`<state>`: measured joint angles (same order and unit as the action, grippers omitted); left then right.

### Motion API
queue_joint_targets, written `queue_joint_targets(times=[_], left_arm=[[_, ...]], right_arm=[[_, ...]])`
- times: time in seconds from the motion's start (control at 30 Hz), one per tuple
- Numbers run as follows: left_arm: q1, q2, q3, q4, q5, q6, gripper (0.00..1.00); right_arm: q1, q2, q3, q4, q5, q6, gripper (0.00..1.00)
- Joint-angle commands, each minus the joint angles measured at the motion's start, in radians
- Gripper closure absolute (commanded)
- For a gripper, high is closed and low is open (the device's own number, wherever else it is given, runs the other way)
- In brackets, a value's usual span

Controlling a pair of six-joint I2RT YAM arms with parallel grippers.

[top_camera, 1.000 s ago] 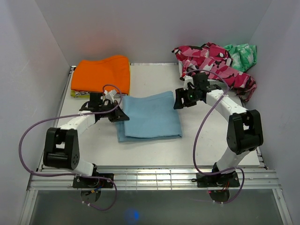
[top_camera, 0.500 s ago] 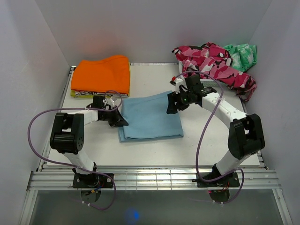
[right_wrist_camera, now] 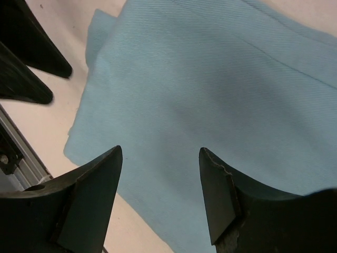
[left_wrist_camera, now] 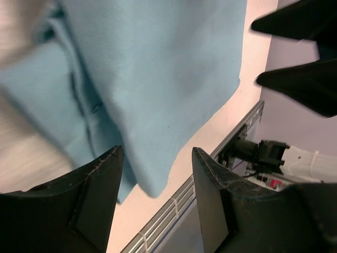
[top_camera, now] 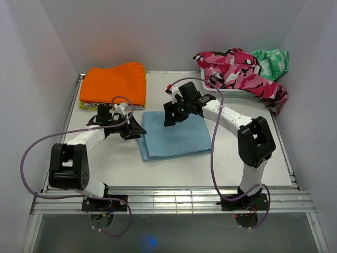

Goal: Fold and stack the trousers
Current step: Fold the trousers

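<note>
No readable text, label or number anywhere — none at all

arms (top_camera: 225, 118): white links, black joints | cables (top_camera: 212, 155): purple | tool fingers (right_wrist_camera: 89, 200): black, wedge-shaped

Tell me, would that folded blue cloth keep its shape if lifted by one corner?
Probably not: the blue trousers lie in thin, soft layers, so they would likely droop and unfold. They look light. Pushed, the loose edge layers would probably bunch rather than slide whole.

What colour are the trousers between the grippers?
The trousers are light blue, clearest in the right wrist view.
</note>
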<state>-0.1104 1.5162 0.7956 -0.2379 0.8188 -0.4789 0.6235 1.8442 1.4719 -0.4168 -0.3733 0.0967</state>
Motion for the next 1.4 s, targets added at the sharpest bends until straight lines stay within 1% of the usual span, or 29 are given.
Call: queue_joint_targets(times=[0.0,0.1,0.13,0.17,0.23,0.3,0.4,0.47,0.57,0.63,0.7,0.77,0.8,0.83,0.87,0.93,1.0,1.03,1.07,1.1,1.13,1.2,1.23,1.3,1.33,1.37], left_arm=[[0.176,-0.154,0.019,-0.119,-0.001,0.058,0.36],[0.207,-0.183,0.014,-0.164,-0.018,0.079,0.40],[0.207,-0.180,-0.002,-0.164,-0.027,0.076,0.41],[0.207,-0.171,-0.010,-0.161,-0.033,0.072,0.44],[0.206,-0.120,-0.035,-0.150,-0.061,0.059,0.46],[0.206,-0.078,-0.044,-0.133,-0.066,0.059,0.47],[0.199,-0.008,-0.061,-0.098,-0.050,0.056,0.46],[0.193,0.018,-0.071,-0.074,-0.056,0.056,0.46],[0.170,0.030,-0.087,-0.026,-0.055,0.048,0.45],[0.147,0.033,-0.105,0.005,-0.055,0.034,0.44],[0.127,0.050,-0.113,0.037,-0.061,0.020,0.44],[0.127,0.062,-0.118,0.070,-0.066,0.008,0.43],[0.088,0.079,-0.116,0.077,-0.078,0.002,0.43],[0.083,0.091,-0.116,0.083,-0.081,-0.001,0.43],[0.080,0.104,-0.113,0.089,-0.084,-0.006,0.43],[0.069,0.137,-0.096,0.101,-0.093,-0.016,0.45],[0.057,0.154,-0.084,0.112,-0.098,-0.021,0.47],[0.052,0.171,-0.072,0.112,-0.105,-0.026,0.48],[0.048,0.179,-0.068,0.118,-0.109,-0.029,0.50],[0.040,0.185,-0.064,0.123,-0.109,-0.032,0.55],[0.035,0.194,-0.064,0.127,-0.110,-0.036,0.58],[0.028,0.202,-0.062,0.138,-0.121,-0.041,0.65],[0.028,0.206,-0.062,0.143,-0.122,-0.043,0.73],[0.026,0.222,-0.064,0.143,-0.133,-0.044,0.83],[0.028,0.225,-0.061,0.143,-0.136,-0.043,0.91],[0.028,0.229,-0.062,0.138,-0.139,-0.040,0.96]], right_arm=[[0.073,0.019,0.086,0.021,0.011,0.061,0.34],[0.143,0.074,0.131,0.033,0.019,0.087,0.35],[0.163,0.093,0.172,0.032,0.037,0.089,0.35],[0.198,0.113,0.194,0.027,0.056,0.093,0.35],[0.231,0.170,0.252,0.006,0.094,0.092,0.35],[0.271,0.211,0.272,0.000,0.152,0.094,0.35],[0.307,0.254,0.300,-0.019,0.238,0.100,0.34],[0.323,0.266,0.307,-0.036,0.310,0.104,0.34],[0.332,0.279,0.306,-0.043,0.368,0.107,0.35],[0.338,0.289,0.306,-0.050,0.387,0.109,0.35],[0.349,0.290,0.297,-0.054,0.422,0.112,0.38],[0.354,0.288,0.285,-0.054,0.422,0.112,0.40],[0.355,0.286,0.278,-0.053,0.422,0.112,0.41],[0.357,0.286,0.275,-0.051,0.424,0.110,0.45],[0.357,0.288,0.277,-0.051,0.428,0.107,0.54],[0.355,0.300,0.291,-0.054,0.430,0.100,0.62],[0.349,0.308,0.298,-0.054,0.407,0.095,0.77],[0.346,0.306,0.306,-0.053,0.386,0.094,0.91],[0.346,0.303,0.309,-0.053,0.384,0.089,0.92],[0.346,0.291,0.311,-0.054,0.384,0.084,0.92],[0.344,0.282,0.311,-0.050,0.340,0.081,0.92],[0.344,0.248,0.309,-0.048,0.327,0.077,0.92],[0.344,0.237,0.308,-0.048,0.326,0.075,0.92],[0.344,0.204,0.301,-0.048,0.326,0.081,0.92],[0.344,0.195,0.298,-0.048,0.330,0.084,0.92],[0.344,0.182,0.294,-0.047,0.330,0.086,0.92]])
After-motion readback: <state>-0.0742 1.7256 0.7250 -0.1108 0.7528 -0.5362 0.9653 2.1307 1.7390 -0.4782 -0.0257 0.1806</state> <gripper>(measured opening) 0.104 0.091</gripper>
